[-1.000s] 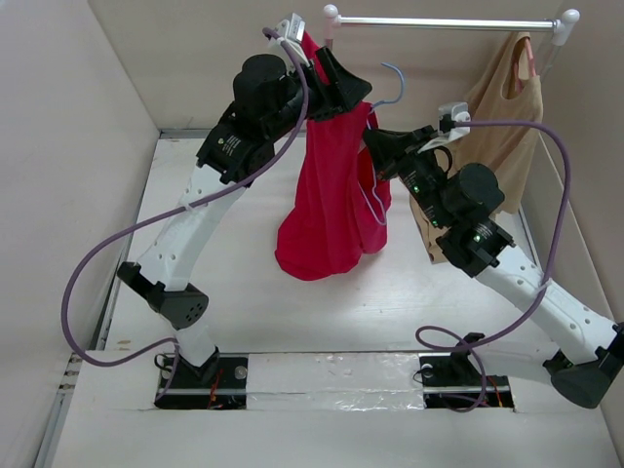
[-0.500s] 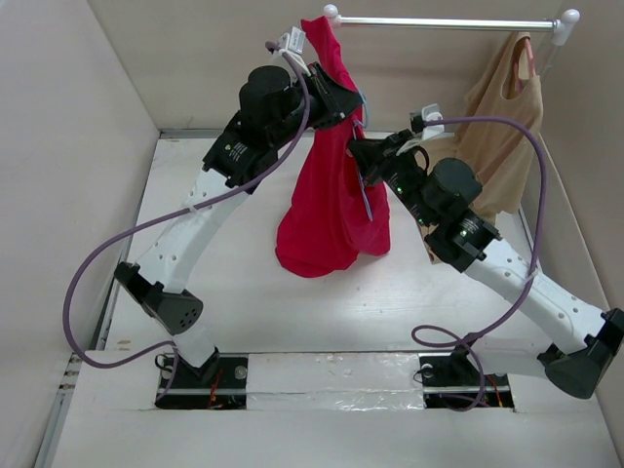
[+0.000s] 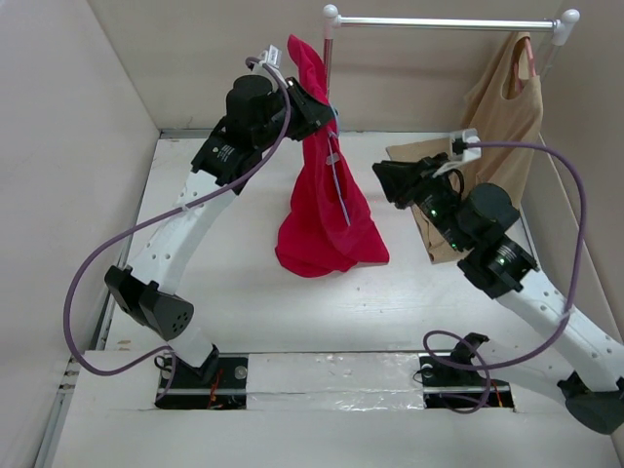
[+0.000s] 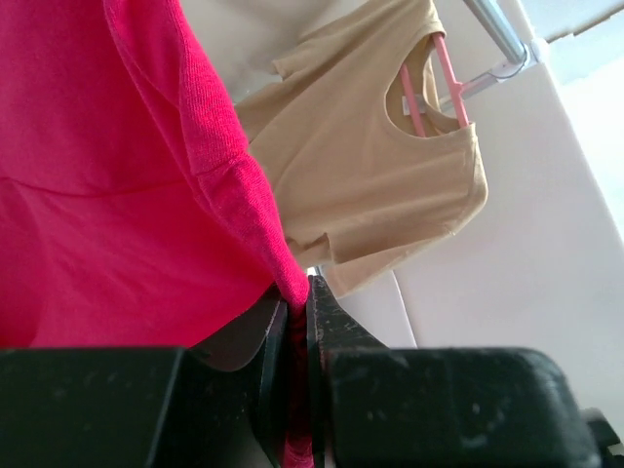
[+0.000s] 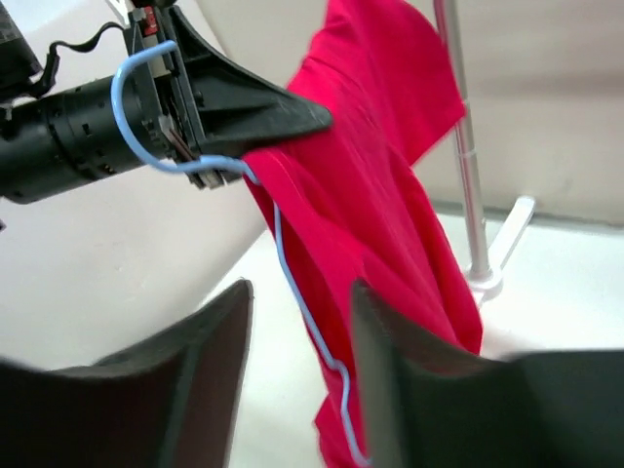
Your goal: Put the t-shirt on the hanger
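The red t-shirt (image 3: 327, 214) hangs in a long bunch from my left gripper (image 3: 317, 109), which is raised near the rack and shut on a fold of its cloth (image 4: 244, 195). The pale blue hanger (image 3: 337, 180) dangles down the front of the shirt. In the right wrist view its hook (image 5: 132, 93) is caught over the left gripper (image 5: 234, 107), and its wire (image 5: 297, 302) runs down along the red cloth (image 5: 380, 175). My right gripper (image 3: 380, 180) is to the right of the shirt, apart from it. Its jaws (image 5: 300, 288) stand open and hold nothing.
A beige sleeveless garment (image 3: 502, 117) on a pink hanger (image 4: 429, 78) hangs at the right end of the metal rail (image 3: 448, 21). The rack's left pole (image 5: 468, 185) stands just behind the t-shirt. Walls close in the table (image 3: 244, 283) on the left and at the back.
My right gripper has let go of the hanger, opened and drawn back to the right. The left gripper closed on the t-shirt and shifted a little left; the hanger now hangs from it.
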Controlling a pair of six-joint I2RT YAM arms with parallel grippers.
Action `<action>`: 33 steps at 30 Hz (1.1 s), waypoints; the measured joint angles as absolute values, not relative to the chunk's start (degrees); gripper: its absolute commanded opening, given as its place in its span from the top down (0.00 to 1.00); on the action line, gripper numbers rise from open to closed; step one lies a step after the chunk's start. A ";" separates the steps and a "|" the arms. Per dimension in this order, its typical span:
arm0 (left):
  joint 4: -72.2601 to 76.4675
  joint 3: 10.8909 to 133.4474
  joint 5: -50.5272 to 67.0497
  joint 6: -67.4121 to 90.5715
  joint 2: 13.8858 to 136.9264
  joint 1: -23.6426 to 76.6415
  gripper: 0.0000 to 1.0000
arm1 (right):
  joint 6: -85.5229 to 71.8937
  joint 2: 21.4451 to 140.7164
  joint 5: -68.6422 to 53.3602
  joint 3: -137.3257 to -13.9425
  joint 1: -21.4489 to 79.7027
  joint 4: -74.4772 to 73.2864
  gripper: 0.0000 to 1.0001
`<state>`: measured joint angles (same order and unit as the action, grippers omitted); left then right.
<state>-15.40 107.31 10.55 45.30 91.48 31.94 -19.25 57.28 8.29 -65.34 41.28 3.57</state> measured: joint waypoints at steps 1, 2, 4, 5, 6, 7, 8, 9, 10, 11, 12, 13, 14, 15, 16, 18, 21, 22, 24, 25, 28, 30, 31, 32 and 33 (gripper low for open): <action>-15.33 107.42 10.74 45.32 91.46 31.77 1.00 | -19.49 55.42 8.12 -64.05 40.88 2.79 1.00; -15.25 107.50 10.98 45.32 91.46 31.77 1.00 | -19.68 53.89 7.94 -62.89 40.56 1.74 1.00; -15.29 107.53 11.66 45.32 91.48 31.79 1.00 | -20.49 52.29 7.49 -60.97 39.88 -0.19 1.00; -15.33 107.61 12.03 45.34 91.46 31.79 1.00 | -20.40 51.90 7.01 -59.77 39.51 -1.17 1.00; -15.35 107.70 12.36 45.34 91.48 31.79 1.00 | -20.38 51.90 6.61 -58.92 39.33 -2.20 0.98; -15.33 107.72 12.67 45.36 91.48 31.81 1.00 | -20.34 52.23 6.17 -58.13 39.20 -3.66 0.81; -15.33 107.74 13.04 45.34 91.48 31.81 1.00 | -20.23 52.73 5.76 -57.32 39.00 -4.89 0.71; -15.33 107.77 13.34 45.36 91.48 31.81 1.00 | -19.97 53.41 5.48 -56.27 39.00 -6.09 0.62; -15.35 107.77 13.58 45.34 91.48 31.81 1.00 | -18.83 53.82 4.80 -55.16 38.89 -7.53 0.52; -15.44 107.77 13.89 45.36 91.46 31.81 1.00 | -18.85 54.15 4.56 -53.98 38.68 -8.25 0.49; -15.46 107.77 14.06 45.36 91.48 31.81 1.00 | -17.74 54.41 3.68 -52.93 38.44 -9.10 0.47; -15.46 107.77 14.33 45.36 91.48 31.81 1.00 | -16.95 54.65 2.55 -52.29 37.89 -10.07 0.45; -15.46 107.77 14.57 45.36 91.48 31.81 1.00 | -16.19 54.96 1.52 -52.03 37.34 -10.79 0.45; -15.49 107.77 14.76 45.34 91.48 31.81 1.00 | -15.33 55.44 0.54 -51.99 36.82 -11.18 0.45; -15.59 107.77 14.90 45.34 91.48 31.81 1.00 | -14.33 55.92 -0.56 -52.01 36.32 -11.18 0.45; -15.75 107.77 15.11 45.34 91.48 31.81 1.00 | -12.49 56.93 -2.33 -52.10 35.51 -11.16 0.44; -15.94 107.77 15.68 45.36 91.46 31.81 1.00 | -9.67 59.75 -4.80 -53.30 34.61 -11.16 0.42; -15.99 107.77 15.94 45.36 91.48 31.81 1.00 | -8.67 61.08 -5.65 -54.00 34.46 -11.18 0.40; -16.10 107.77 16.36 45.39 91.48 31.81 1.00 | -6.92 63.96 -7.42 -55.66 34.11 -11.16 0.39; -16.14 107.77 16.53 45.41 91.48 31.81 1.00 | -6.07 65.23 -8.29 -56.40 34.02 -11.18 0.38; -16.19 107.77 16.99 45.50 91.48 31.81 1.00 | -3.66 68.86 -10.39 -58.89 33.76 -11.55 0.37; -16.29 107.77 17.39 45.54 91.48 31.81 1.00 | -2.22 70.11 -11.07 -59.90 33.78 -11.62 0.39; -16.40 107.77 17.52 45.54 91.46 31.81 1.00 | -1.67 70.43 -11.31 -60.25 33.78 -11.60 0.53; -16.56 107.77 17.61 45.52 91.48 31.81 1.00 | -1.10 70.63 -11.53 -60.53 33.78 -11.57 0.60; -16.62 107.77 17.61 45.54 91.48 31.81 1.00 | -0.80 70.76 -11.81 -60.75 33.78 -11.57 0.63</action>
<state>-16.62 107.77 17.61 45.54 91.48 31.81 -0.80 70.76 -11.81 -60.75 33.78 -11.57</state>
